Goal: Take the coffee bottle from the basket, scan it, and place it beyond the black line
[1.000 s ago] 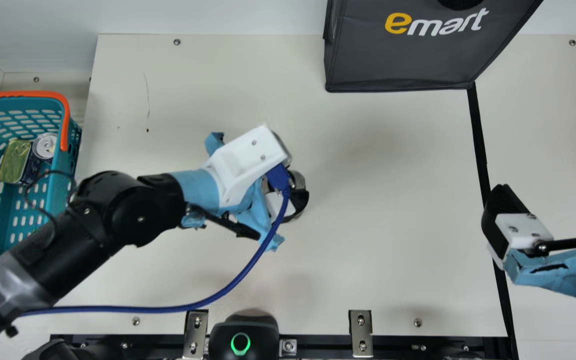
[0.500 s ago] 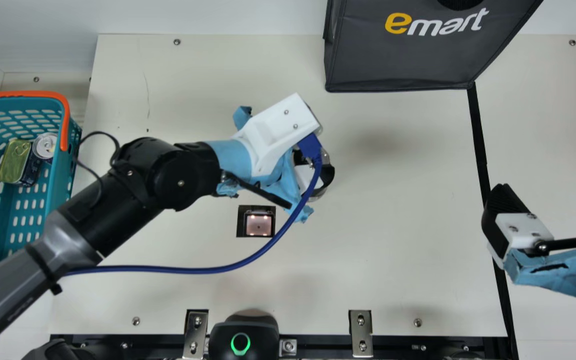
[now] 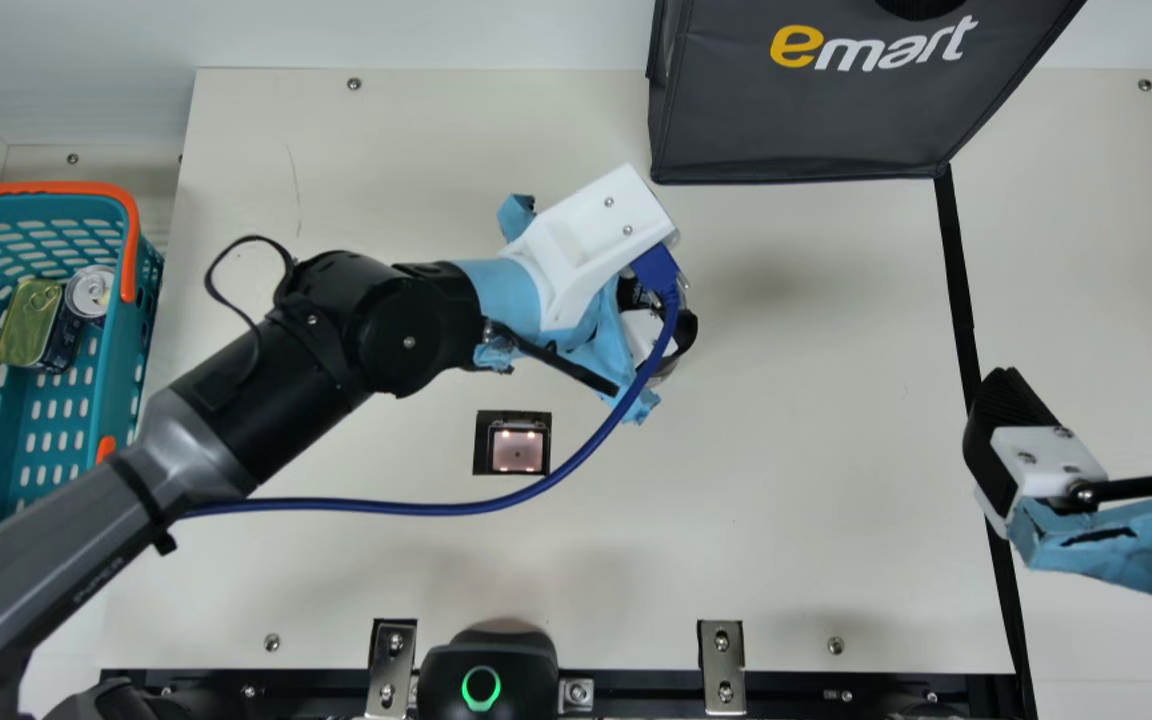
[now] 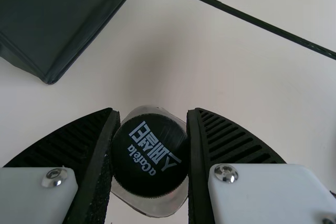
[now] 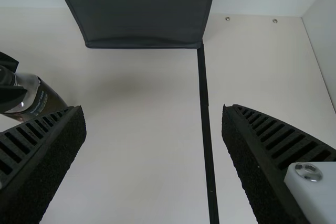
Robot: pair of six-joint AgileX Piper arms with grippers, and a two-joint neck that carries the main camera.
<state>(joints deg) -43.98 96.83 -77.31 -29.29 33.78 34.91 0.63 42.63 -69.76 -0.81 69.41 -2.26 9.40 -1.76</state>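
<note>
Both fingers of my left gripper [image 3: 660, 316] clamp the coffee bottle [image 4: 149, 156], which I hold between the dark bag [image 3: 796, 110] and the scanner window [image 3: 518, 450], short of the black line [image 3: 958, 270]. By that line, my right gripper [image 3: 1101, 385] stands spread apart; farthest off sits the teal basket [image 3: 116, 365].

dk bag [image 3: 806, 115], tbl [image 3: 786, 520] far edge | gold-lid tin [image 3: 29, 322] beside rnd can [image 3: 91, 290]

The main view is facing down from overhead; the left wrist view is peering closely onto the bottle cap [image 4: 149, 179], the right slanting toward the main view's one-o'clock bag [image 3: 806, 125], which all are sharing.
</note>
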